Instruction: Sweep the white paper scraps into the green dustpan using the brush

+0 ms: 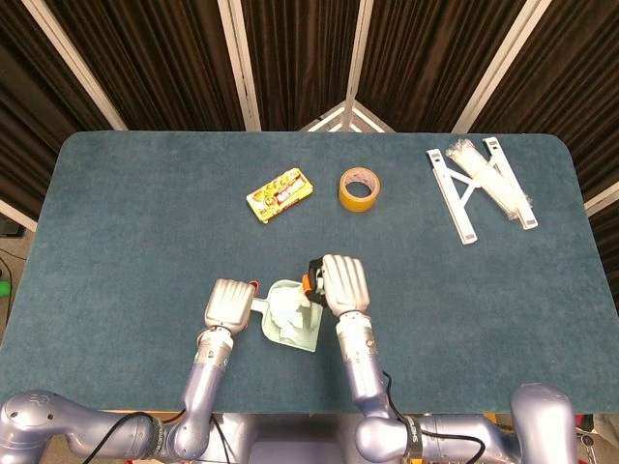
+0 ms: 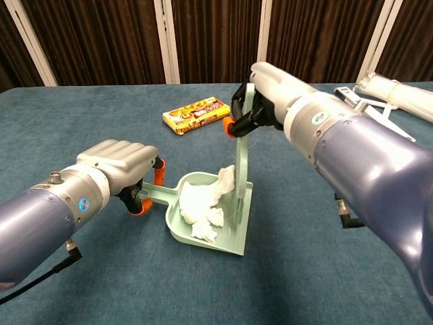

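The left hand has its fingers clamped on the handle of the green dustpan, which lies on the counter. The right hand clamps the brush upright, bristles apparently inside the pan mouth. The white paper scraps are bunched in the pan. A hard push could flick scraps over the rear wall, or shove the pan out of the left hand's grip and spill them.
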Action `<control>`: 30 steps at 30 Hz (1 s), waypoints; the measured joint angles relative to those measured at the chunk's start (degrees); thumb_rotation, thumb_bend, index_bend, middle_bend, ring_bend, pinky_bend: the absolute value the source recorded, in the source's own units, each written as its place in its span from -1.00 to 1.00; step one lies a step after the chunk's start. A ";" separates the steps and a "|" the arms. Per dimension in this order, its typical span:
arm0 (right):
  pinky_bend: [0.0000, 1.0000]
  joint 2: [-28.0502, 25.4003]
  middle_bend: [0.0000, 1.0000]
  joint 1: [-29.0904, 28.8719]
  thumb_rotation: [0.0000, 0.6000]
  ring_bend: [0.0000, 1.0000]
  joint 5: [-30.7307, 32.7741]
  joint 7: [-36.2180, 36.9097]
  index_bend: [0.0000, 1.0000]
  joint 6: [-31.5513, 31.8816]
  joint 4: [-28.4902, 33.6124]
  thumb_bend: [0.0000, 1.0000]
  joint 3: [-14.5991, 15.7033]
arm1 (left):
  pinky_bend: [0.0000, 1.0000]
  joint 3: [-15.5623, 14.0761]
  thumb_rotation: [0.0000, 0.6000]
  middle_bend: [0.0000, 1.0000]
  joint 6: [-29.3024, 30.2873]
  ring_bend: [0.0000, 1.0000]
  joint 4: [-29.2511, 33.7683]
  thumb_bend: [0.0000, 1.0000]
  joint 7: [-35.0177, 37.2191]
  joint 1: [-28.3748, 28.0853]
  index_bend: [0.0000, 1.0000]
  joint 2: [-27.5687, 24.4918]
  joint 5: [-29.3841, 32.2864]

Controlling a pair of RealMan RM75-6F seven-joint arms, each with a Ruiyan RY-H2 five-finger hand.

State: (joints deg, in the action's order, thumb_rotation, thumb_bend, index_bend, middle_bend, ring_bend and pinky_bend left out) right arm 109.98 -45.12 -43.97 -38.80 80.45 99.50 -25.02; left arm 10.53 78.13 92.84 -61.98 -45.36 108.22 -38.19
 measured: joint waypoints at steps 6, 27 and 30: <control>0.90 -1.03 1.00 0.08 1.00 1.00 -0.62 0.14 0.70 0.06 1.63 0.66 -0.47 | 1.00 0.23 1.00 1.00 -0.06 1.00 -0.60 0.42 -0.27 -0.13 0.56 0.35 0.25; 0.90 -4.26 1.00 -2.59 1.00 1.00 -1.36 -1.26 0.70 1.68 10.67 0.66 -5.62 | 1.00 0.28 1.00 1.00 0.21 1.00 -0.67 0.42 -0.80 -0.31 0.56 0.98 -0.33; 0.90 -4.92 1.00 -3.12 1.00 1.00 -1.96 -1.56 0.70 2.05 10.75 0.66 -6.10 | 1.00 0.32 1.00 1.00 0.18 1.00 -0.69 0.42 -0.80 -0.29 0.57 0.90 -0.39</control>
State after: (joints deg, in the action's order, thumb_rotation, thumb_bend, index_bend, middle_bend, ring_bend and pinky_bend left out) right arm 105.07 -48.24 -45.93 -40.36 82.49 110.25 -31.12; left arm 10.85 78.31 92.15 -62.77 -45.65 109.12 -38.57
